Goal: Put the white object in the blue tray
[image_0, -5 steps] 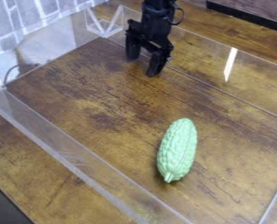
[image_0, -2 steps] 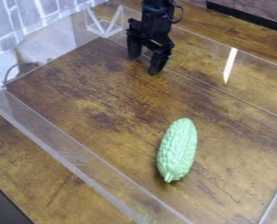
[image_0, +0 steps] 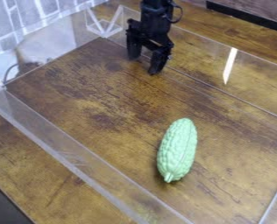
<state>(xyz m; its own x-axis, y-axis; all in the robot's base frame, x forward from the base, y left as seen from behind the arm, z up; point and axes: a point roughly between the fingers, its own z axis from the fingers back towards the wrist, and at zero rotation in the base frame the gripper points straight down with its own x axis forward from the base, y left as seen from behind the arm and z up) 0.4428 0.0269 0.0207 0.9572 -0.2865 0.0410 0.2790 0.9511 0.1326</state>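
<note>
White object position cannot be confirmed from your view; only a slim white strip [image_0: 230, 66], possibly a glint, shows to the right of the gripper [image_0: 145, 66] in the picture. Across the brown wooden tabletop [image_0: 100, 101], you have transparent panels [image_0: 65, 150] along the edges, then the black gripper near the far side, its jaws spread. Nearer you, one ridged, pale green vegetable [image_0: 177, 150] lies well apart from the gripper.

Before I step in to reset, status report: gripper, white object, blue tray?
Gripper open, low at far side. White object and blue tray not seen. Green ridged gourd on the wood, well apart.
</note>
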